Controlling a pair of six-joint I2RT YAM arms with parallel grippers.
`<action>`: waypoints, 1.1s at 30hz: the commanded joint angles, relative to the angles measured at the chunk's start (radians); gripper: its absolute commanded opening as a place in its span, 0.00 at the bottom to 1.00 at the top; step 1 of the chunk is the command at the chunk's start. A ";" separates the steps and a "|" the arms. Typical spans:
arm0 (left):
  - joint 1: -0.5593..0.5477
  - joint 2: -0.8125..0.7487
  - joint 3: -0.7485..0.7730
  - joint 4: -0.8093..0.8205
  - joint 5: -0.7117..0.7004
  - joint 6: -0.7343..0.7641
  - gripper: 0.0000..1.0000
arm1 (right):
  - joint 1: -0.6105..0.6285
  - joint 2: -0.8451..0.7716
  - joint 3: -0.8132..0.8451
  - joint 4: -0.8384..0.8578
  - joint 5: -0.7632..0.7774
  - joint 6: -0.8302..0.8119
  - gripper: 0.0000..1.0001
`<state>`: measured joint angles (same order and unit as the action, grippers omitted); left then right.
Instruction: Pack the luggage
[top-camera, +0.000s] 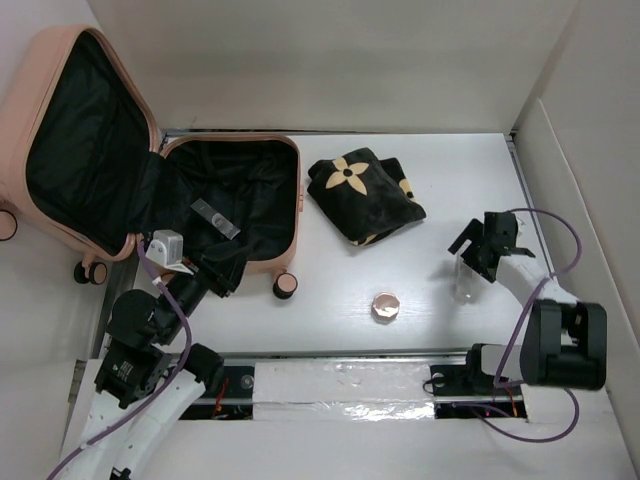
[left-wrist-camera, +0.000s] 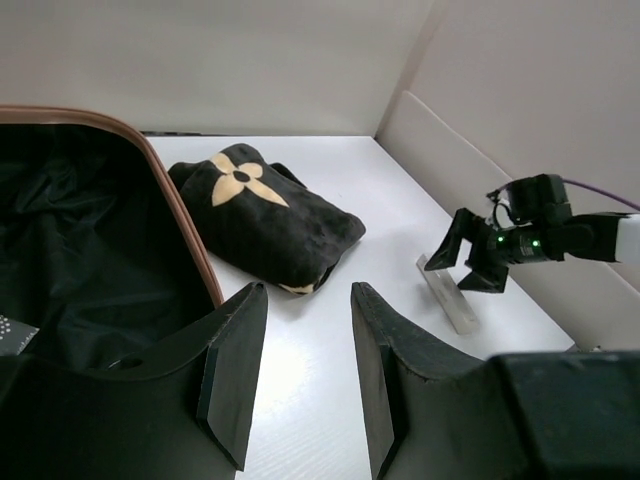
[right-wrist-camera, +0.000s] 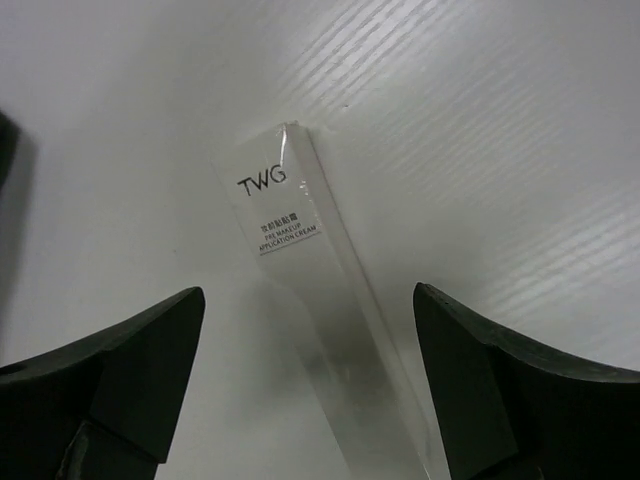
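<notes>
The peach-pink luggage (top-camera: 292, 215) lies open at the left, its lid leaning back; a small grey sachet (top-camera: 215, 218) rests on the black lining. My left gripper (top-camera: 222, 275) is open and empty at the luggage's near edge; in the left wrist view (left-wrist-camera: 300, 380) it hovers over bare table beside the luggage rim (left-wrist-camera: 190, 230). My right gripper (top-camera: 474, 250) is open just above a clear cream box (top-camera: 463, 280). In the right wrist view (right-wrist-camera: 308, 330) the box (right-wrist-camera: 320, 290) lies between the jaws, untouched.
A folded black towel with a beige flower (top-camera: 362, 195) lies right of the luggage, also in the left wrist view (left-wrist-camera: 265, 215). A small round copper jar (top-camera: 385, 307) sits near the front edge. White walls close the back and right.
</notes>
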<state>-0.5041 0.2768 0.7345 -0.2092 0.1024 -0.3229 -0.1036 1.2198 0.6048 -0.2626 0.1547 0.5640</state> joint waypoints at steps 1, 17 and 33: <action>-0.011 -0.034 0.016 0.018 -0.039 0.004 0.36 | 0.005 0.101 0.081 -0.026 -0.093 -0.068 0.90; -0.062 -0.097 0.014 0.016 -0.064 -0.002 0.36 | 0.368 0.064 0.324 -0.012 -0.233 0.010 0.30; -0.051 0.002 0.006 0.005 -0.053 -0.001 0.36 | 0.846 0.902 1.502 0.164 -0.469 0.148 0.93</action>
<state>-0.5606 0.2497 0.7345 -0.2306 0.0448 -0.3229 0.7784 2.1624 2.0628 -0.0853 -0.2707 0.7029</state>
